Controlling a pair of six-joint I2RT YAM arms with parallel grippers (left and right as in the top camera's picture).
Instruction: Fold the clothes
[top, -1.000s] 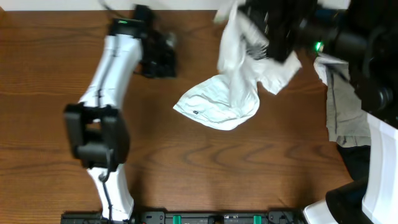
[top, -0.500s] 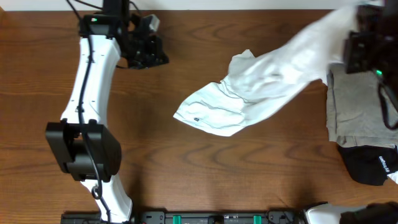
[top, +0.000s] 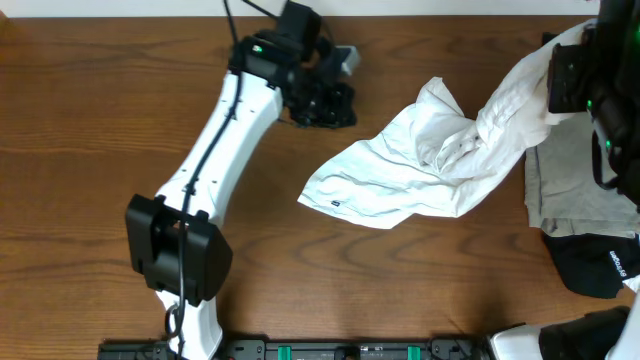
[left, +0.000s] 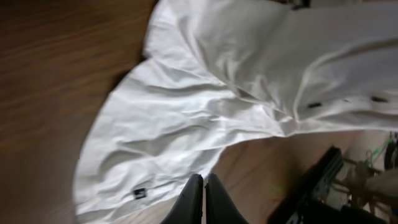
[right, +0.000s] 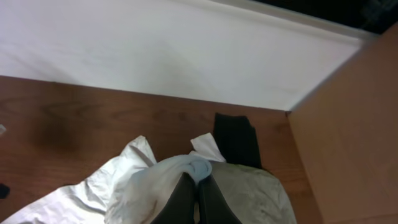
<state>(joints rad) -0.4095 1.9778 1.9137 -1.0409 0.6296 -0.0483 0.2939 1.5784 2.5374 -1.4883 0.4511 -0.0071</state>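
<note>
1. From overhead we saw a wooden table (top: 90, 150) with a large white T-shirt (top: 400, 180) lying wrinkled across its right half.
2. The T-shirt's left end lay flat on the wood. Its right end rose in a bunched, twisted band toward the table's far right corner.
3. A small black print (top: 333, 204) showed on the flat end, close to the edge of the cloth.
4. In the right wrist view, the right gripper (right: 191, 183) was clamped on a gathered fold of the T-shirt. Its two dark fingers were pressed close together with white cloth bulging just past their tips.
5. A grey-beige garment (top: 575, 190) lay flat at the table's right edge. The lifted part of the T-shirt overlapped its far left portion.
6. A black garment (top: 600, 265) lay just nearer than the grey-beige one and touched its near edge.
7. In the left wrist view, the left gripper (left: 202, 190) had its fingertips together with nothing between them, and they pointed toward the T-shirt's flat end.
8. Overhead, the left arm reached across to the far side of the table. Its gripper was left of the T-shirt and apart from it.
9. A white wall (right: 155, 56) stood beyond the table's far edge.
</note>
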